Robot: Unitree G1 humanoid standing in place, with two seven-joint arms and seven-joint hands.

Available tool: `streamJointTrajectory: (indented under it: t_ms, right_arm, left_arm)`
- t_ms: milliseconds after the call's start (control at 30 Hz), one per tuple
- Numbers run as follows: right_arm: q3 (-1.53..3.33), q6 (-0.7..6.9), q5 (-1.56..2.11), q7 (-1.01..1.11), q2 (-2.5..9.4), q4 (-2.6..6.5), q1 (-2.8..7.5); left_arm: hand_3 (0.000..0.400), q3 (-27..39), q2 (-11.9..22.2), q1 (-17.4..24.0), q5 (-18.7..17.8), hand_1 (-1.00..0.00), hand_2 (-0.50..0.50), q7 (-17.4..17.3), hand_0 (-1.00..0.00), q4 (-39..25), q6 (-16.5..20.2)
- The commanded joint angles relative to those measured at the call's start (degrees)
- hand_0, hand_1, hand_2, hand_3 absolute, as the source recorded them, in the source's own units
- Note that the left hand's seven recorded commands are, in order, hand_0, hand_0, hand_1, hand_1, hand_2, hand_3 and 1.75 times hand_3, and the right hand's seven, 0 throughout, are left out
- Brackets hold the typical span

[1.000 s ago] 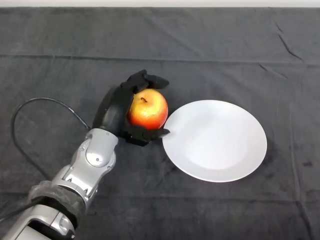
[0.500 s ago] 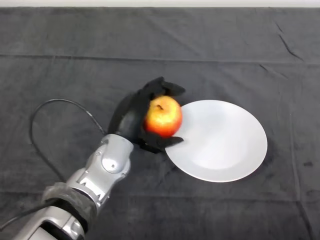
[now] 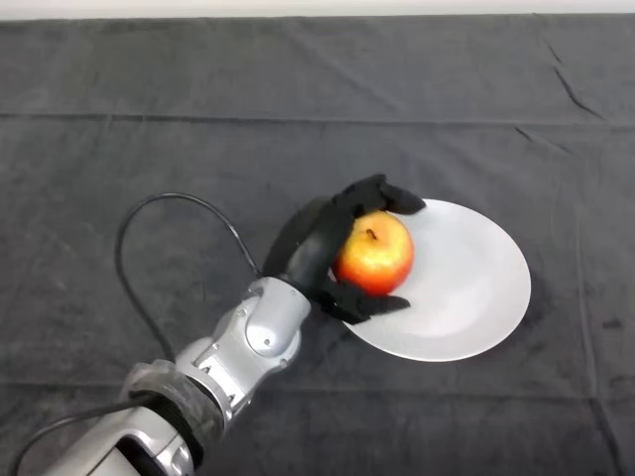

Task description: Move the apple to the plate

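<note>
Head view, looking down on the worktop (image 3: 149, 89), covered edge to edge by a dark grey cloth (image 3: 476, 79) with a few shallow creases.

White plate (image 3: 476, 288): round, plain, lying flat on the cloth. No print, logo or lettering visible on its face or rim.

Apple (image 3: 375, 254): red shading to yellow-orange, stem dimple facing up. It sits over the plate's left portion, inside the rim line. Cannot tell whether its underside touches the plate or is held just clear of it. No sticker or label seen on the skin.

Left hand (image 3: 316, 246): black, reaching in from the left of the plate. It is closed round the apple: fingers (image 3: 389, 194) curl over the apple's far top side, thumb (image 3: 369, 305) hooks under its near side, palm against the apple's left flank. Fingertips and thumb tip both overlap the plate's left edge.

Left arm (image 3: 238, 342): silver-grey, running from the wrist, just left of the plate, away toward the lower left corner of the view. A darker sleeve section shows farther down the forearm. No readable marking on the arm casing.

No writing, brand or label readable anywhere: plate, apple, hand, arm and cloth are all unmarked as far as can be seen.
</note>
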Motion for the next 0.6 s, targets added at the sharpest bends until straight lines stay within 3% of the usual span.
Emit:
streamJointTrajectory:
  t_ms: [33,67,133,200,233,267,300,367,600]
  right_arm:
    - [0.08,0.01,1.13,-0.27,0.57,-1.82,0.84]
    - [0.08,0.01,1.13,-0.26,0.57,-1.80,0.84]
    - [0.08,0.01,1.13,-0.25,0.56,-1.78,0.83]
    - [0.08,0.00,1.14,-0.24,0.55,-1.77,0.83]
    - [0.07,0.00,1.14,-0.24,0.54,-1.75,0.82]
    - [0.07,0.00,1.14,-0.23,0.54,-1.74,0.82]
    - [0.07,0.00,1.14,-0.23,0.53,-1.73,0.82]
    - [0.07,0.00,1.15,-0.22,0.53,-1.72,0.81]
    - [0.06,-0.01,1.16,-0.19,0.50,-1.66,0.80]
  left_arm:
    - [0.400,-1.68,0.47,-3.48,-1.49,-1.00,0.00,0.12,-1.00,-2.34,0.34]
    - [0.369,-2.21,0.56,-3.50,-1.88,-0.92,0.09,-0.09,-0.74,-2.31,0.31]
    - [0.212,-3.04,0.73,-3.61,-2.61,-0.53,0.14,-0.55,-0.26,-2.23,0.32]
    - [0.151,-3.69,0.88,-3.79,-3.27,-0.38,0.17,-1.05,-0.04,-2.15,0.41]
    - [0.102,-3.99,0.96,-3.89,-3.60,-0.25,0.13,-1.31,0.00,-2.10,0.47]
    - [0.094,-4.24,1.02,-3.99,-3.89,-0.24,0.12,-1.53,0.00,-2.04,0.52]
    - [0.042,-4.49,1.09,-4.09,-4.17,-0.11,0.05,-1.74,0.00,-1.97,0.57]
    - [0.000,-4.81,1.20,-4.27,-4.61,0.00,0.00,-2.08,0.00,-1.87,0.66]
    - [0.000,-4.40,2.35,-5.25,-6.06,0.00,0.00,-3.62,0.00,-1.83,0.76]
